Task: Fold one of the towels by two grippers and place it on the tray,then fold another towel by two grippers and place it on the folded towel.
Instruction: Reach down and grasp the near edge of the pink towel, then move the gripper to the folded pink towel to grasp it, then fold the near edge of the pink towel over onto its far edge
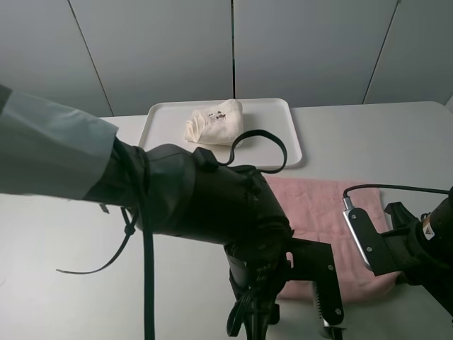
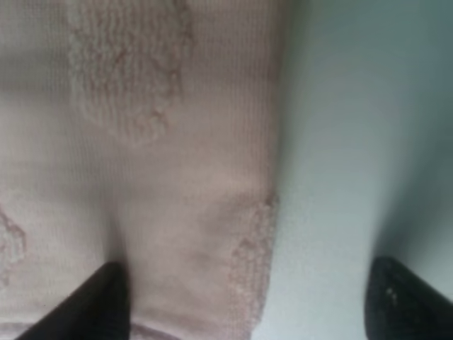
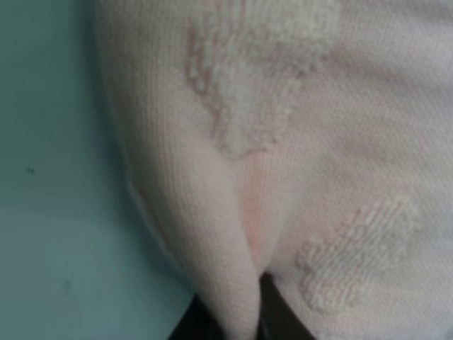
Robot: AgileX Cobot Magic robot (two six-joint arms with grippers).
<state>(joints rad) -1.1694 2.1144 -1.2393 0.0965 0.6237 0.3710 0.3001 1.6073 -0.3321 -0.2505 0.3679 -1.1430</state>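
**Pink towel addressed at its near edge; cream towel lodged on the tray**

In the exterior high view, the pink towel (image 1: 318,205) was seen flat on the counter (image 1: 56,234) just before the tray (image 1: 159,117), which held the cream towel (image 1: 212,122). The left end effector (image 1: 329,312) and right end effector (image 1: 357,234) were set at opposite ends of its near edge. In the left wrist view, the fingers (image 2: 106,297) were spread open astride the hem. In the right wrist view, a pink ridge was apparently clamped, though blur was heavy.

Nothing legible appears anywhere. The cream towel (image 1: 214,122) lying on the tray (image 1: 159,117) bears small dark marks, too tiny to read. Well apart from the tray, a small sticker (image 1: 428,228) on the right arm (image 1: 425,258) is equally unreadable.
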